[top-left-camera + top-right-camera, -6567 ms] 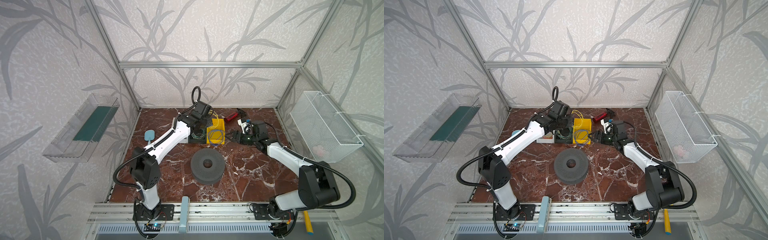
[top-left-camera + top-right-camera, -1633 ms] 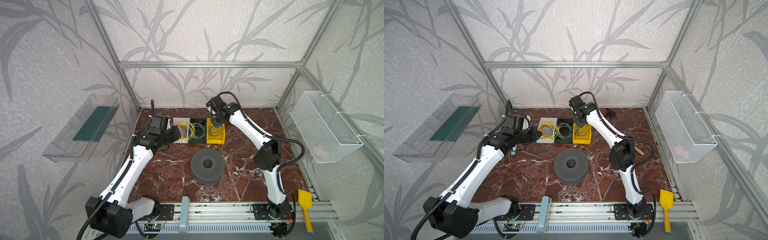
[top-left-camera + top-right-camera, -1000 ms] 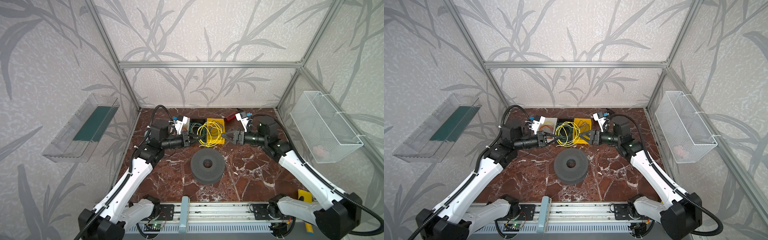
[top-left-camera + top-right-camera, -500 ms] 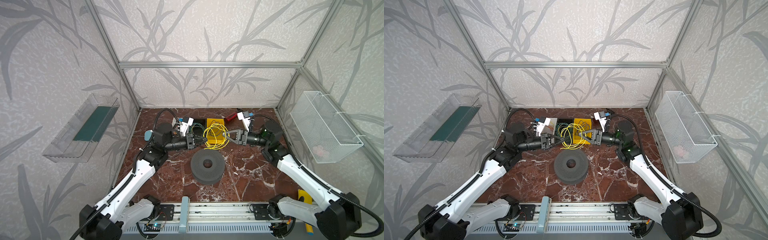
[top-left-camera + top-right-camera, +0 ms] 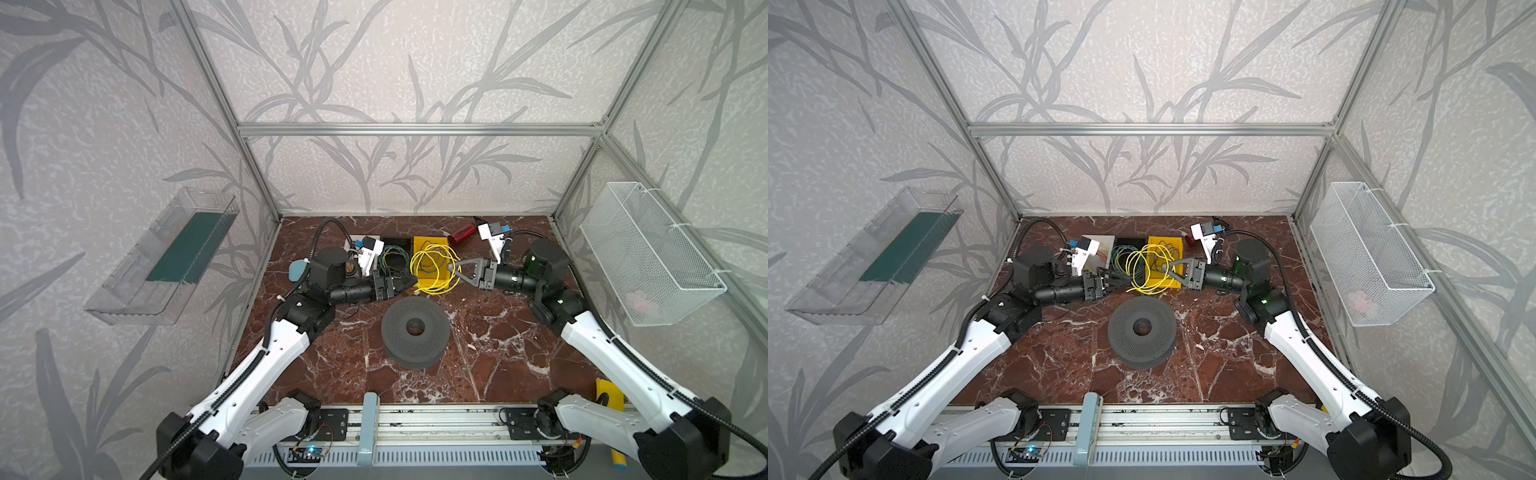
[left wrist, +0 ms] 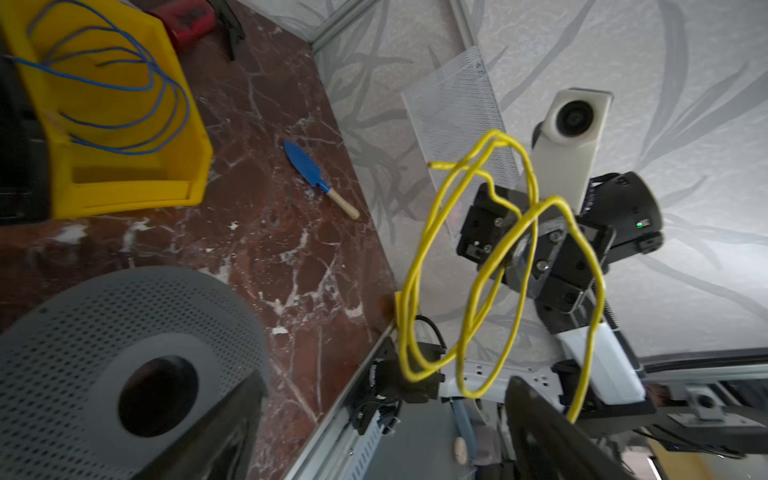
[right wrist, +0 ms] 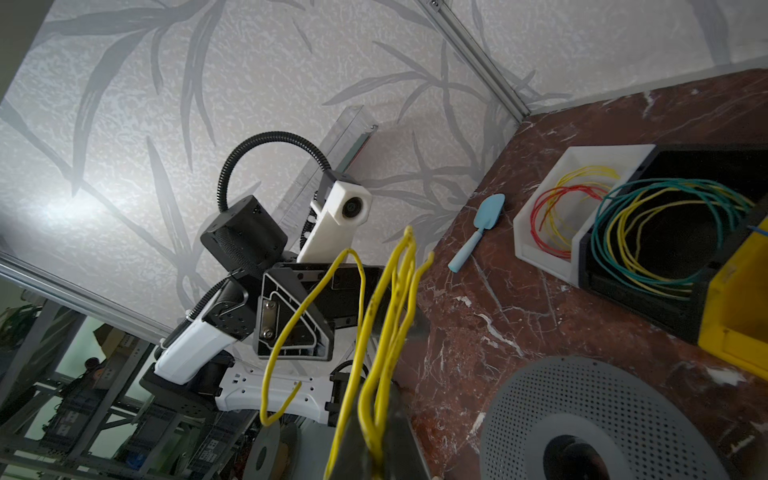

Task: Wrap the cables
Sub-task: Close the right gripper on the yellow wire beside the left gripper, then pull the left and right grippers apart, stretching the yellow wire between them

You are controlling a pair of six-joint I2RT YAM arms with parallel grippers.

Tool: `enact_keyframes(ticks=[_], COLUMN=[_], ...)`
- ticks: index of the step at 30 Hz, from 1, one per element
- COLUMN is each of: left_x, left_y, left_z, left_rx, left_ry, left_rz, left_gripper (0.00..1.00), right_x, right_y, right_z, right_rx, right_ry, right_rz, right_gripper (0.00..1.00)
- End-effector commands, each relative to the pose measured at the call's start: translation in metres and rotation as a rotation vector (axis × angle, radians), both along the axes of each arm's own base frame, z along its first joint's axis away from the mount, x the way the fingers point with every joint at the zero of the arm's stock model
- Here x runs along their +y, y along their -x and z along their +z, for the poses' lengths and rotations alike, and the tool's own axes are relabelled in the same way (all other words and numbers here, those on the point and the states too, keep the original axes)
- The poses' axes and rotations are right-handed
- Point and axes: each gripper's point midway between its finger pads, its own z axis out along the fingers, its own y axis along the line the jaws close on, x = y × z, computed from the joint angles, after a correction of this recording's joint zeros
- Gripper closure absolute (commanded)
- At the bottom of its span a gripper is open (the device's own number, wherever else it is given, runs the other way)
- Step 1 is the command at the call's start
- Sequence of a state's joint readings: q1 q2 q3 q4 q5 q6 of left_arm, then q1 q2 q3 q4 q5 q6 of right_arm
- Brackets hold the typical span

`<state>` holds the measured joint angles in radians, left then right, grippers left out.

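Cables [image 5: 432,266] are being handed over at 12 o'clock of spool [image 5: 415,328]: right end effector [image 5: 454,268] just clamped on them, left end effector [image 5: 411,280] being spread apart; regrasp likely next.

— Where's the spool [image 5: 415,332]?
— In the middle, before the bins [image 5: 1130,241] (three in a row at the back).
— And the cables [image 7: 388,324]?
— Above, between left gripper [image 5: 411,280] and right gripper [image 5: 453,268]. A trowel [image 5: 296,271] lies left of the bins.
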<state>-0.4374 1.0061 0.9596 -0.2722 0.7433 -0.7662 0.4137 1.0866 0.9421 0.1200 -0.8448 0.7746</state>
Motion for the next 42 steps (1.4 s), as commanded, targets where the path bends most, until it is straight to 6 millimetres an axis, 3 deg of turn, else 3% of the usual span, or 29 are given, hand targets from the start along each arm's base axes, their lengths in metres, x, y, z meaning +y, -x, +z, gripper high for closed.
enact_keyframes(ticks=[1, 5, 7, 10, 15, 23, 25, 27, 28, 31, 35, 38, 42], left_x=[0.045, 0.061, 0.050, 0.026, -0.012, -0.048, -0.056, -0.058, -0.059, -0.061, -0.053, -0.034, 0.012], left_y=[0.013, 0.023, 0.030, 0.033, 0.023, 0.012, 0.011, 0.009, 0.008, 0.008, 0.004, 0.001, 0.000], left_z=[0.013, 0.045, 0.065, 0.077, 0.064, 0.042, 0.038, 0.036, 0.036, 0.034, 0.033, 0.044, 0.067], left_rx=[-0.110, -0.206, -0.268, -0.310, -0.343, -0.373, -0.371, -0.364, -0.362, -0.353, -0.334, -0.335, -0.304], left_ry=[-0.201, -0.232, -0.186, -0.190, -0.341, -0.455, -0.448, -0.449, -0.448, -0.438, -0.468, -0.475, -0.441], left_rz=[0.149, 0.200, 0.137, 0.027, -0.097, -0.192, -0.209, -0.203, -0.200, -0.204, -0.164, -0.091, 0.017], left_gripper=[0.05, 0.09, 0.13, 0.18, 0.23, 0.24, 0.29, 0.43, 0.52, 0.59, 0.87, 1.00, 1.00], right_x=[-0.009, -0.007, -0.004, 0.003, 0.008, 0.014, 0.015, 0.017, 0.017, 0.018, 0.015, 0.006, -0.022], right_y=[0.002, -0.002, -0.004, -0.002, 0.001, 0.004, 0.004, 0.003, 0.003, 0.003, 0.002, -0.003, -0.018], right_z=[0.010, 0.006, 0.003, 0.002, 0.003, 0.003, 0.001, -0.001, -0.002, -0.003, -0.009, -0.026, -0.060], right_rx=[-0.046, -0.029, -0.007, 0.017, 0.037, 0.046, 0.052, 0.057, 0.059, 0.059, 0.042, 0.033, 0.027], right_ry=[0.055, 0.090, 0.109, 0.136, 0.158, 0.164, 0.168, 0.169, 0.171, 0.170, 0.210, 0.290, 0.451], right_rz=[-0.066, -0.077, -0.079, -0.060, -0.057, -0.037, -0.033, -0.028, -0.029, -0.023, -0.036, -0.085, -0.222], right_gripper=[1.00, 1.00, 1.00, 1.00, 1.00, 1.00, 1.00, 1.00, 1.00, 1.00, 1.00, 1.00, 1.00])
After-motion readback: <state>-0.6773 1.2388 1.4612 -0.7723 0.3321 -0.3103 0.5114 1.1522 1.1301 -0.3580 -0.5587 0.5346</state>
